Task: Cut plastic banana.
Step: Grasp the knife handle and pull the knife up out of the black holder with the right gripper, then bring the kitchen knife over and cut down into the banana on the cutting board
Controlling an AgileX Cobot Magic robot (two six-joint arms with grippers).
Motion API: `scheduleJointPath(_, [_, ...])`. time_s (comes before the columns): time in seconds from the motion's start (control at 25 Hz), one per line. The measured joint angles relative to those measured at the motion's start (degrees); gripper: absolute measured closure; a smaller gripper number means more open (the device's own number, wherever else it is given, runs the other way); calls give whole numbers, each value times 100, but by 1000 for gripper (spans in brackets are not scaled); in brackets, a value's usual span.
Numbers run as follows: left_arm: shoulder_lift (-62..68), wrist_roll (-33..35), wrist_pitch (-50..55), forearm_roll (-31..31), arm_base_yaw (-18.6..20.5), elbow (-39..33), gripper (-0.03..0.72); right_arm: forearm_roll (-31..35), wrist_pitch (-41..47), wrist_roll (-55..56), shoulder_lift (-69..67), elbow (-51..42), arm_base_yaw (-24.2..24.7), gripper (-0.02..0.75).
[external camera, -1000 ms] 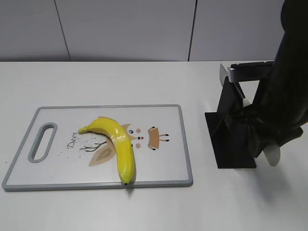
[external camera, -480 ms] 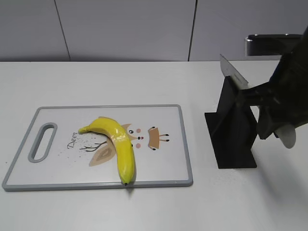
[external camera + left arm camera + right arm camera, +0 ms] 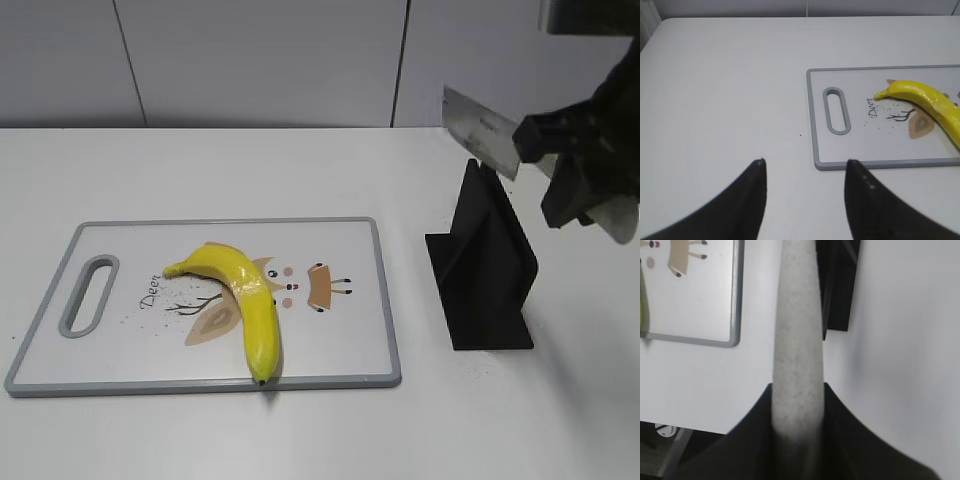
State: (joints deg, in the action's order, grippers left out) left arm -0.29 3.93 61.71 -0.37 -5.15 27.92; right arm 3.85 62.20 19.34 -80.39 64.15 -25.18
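Note:
A yellow plastic banana (image 3: 245, 295) lies on the white cutting board (image 3: 130, 245) with a grey rim; it also shows in the left wrist view (image 3: 930, 102). My right gripper (image 3: 575, 175) is shut on the pale speckled handle (image 3: 797, 340) of a knife, whose blade (image 3: 480, 132) is lifted above the black knife stand (image 3: 485, 275). My left gripper (image 3: 805, 162) is open and empty, over bare table left of the board's handle slot (image 3: 836, 110). The left gripper is out of the exterior view.
The board (image 3: 850, 150) has a cartoon deer print (image 3: 300, 285). The white table meets a grey wall at the back. The table's front edge shows in the right wrist view (image 3: 685, 422).
My right gripper has risen and drawn the knife up out of the black stand; the blade is now above the stand's top. The banana and board have not moved.

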Motion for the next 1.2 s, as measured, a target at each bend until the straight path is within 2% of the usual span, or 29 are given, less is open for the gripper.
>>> scheduleJointPath(0.32, [0, 0, 0, 0, 0, 0, 199, -6, 0, -78, 136, 600, -7, 547])
scheduleJointPath(0.56, [149, 0, -162, 0, 0, 96, 199, -6, -365, -756, 117, 758, -1, 547])
scheduleJointPath(0.84, [1557, 65, -1687, -76, 0, 534, 198, 172, -178, -1934, -571, 1291, 141, 547])
scheduleJointPath(1.0, [2747, 684, -2207, -519, 0, 1091, 186, 613, 254, -2821, -1023, 1835, 141, 547])
scheduleJointPath(1.2, [4327, 2432, -2028, -1549, 0, 2134, 179, 1082, 759, -3939, -1563, 2430, 141, 547])
